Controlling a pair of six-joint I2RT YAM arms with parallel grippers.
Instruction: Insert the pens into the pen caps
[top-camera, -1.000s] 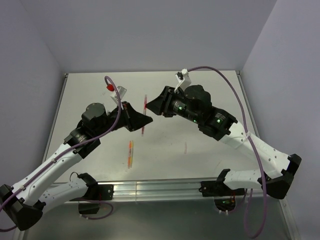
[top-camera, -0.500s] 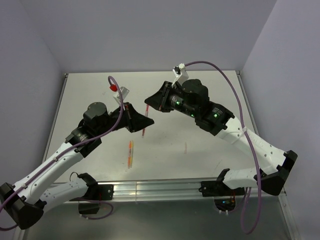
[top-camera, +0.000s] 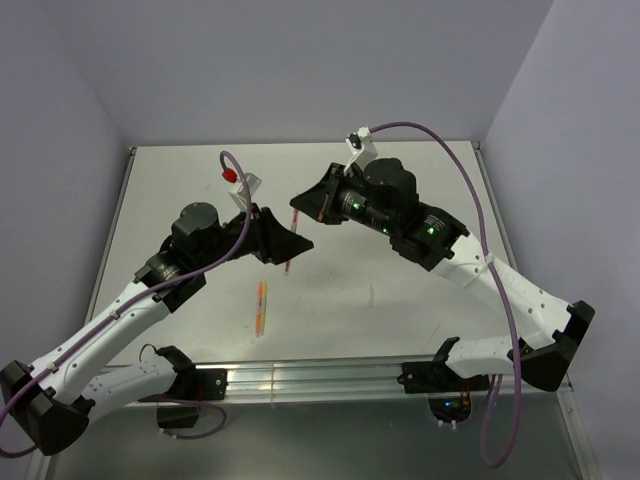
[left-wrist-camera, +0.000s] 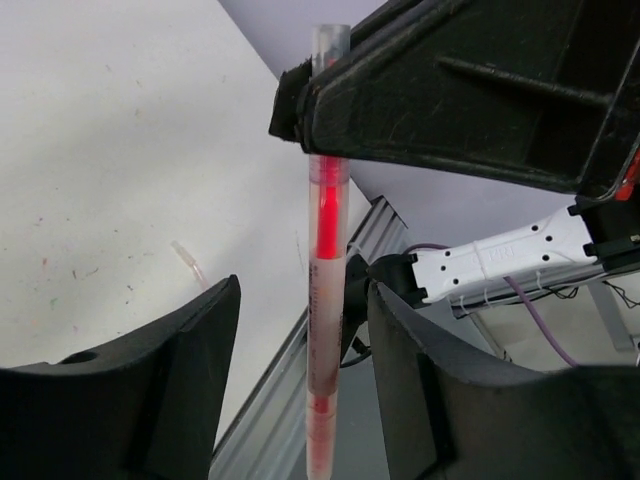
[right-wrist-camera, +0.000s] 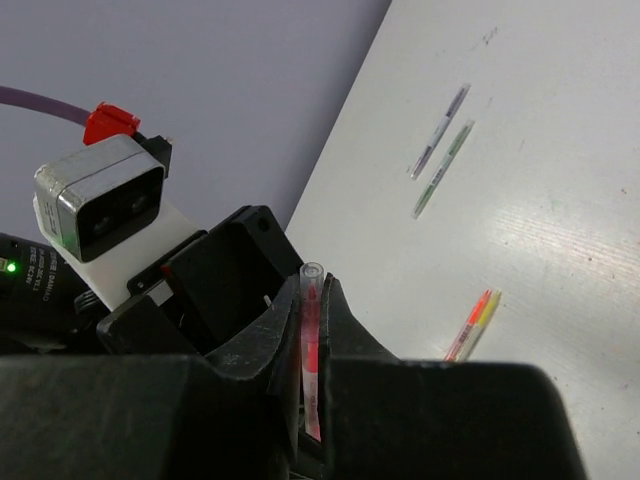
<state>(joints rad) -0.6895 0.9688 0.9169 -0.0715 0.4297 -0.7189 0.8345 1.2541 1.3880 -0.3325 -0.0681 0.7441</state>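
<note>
Red pen (left-wrist-camera: 322, 300) held over the counter (top-camera: 160, 180).
Right jaws clamped on its upper part; left jaws parted either side of the barrel, not touching. Orange-yellow pen (top-camera: 261, 305) lies on the counter.

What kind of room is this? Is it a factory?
Probably a robot testing lab, not a factory: white-and-black robot arms bolted to a silver metal rail, a plain white table boxed in by bare lilac walls, and thin orange-and-yellow pens to practise on.

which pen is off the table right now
The red pen: the right gripper holds it in the air, while the orange and yellow pair, the grey pen and the green pen lie flat on the table.
</note>
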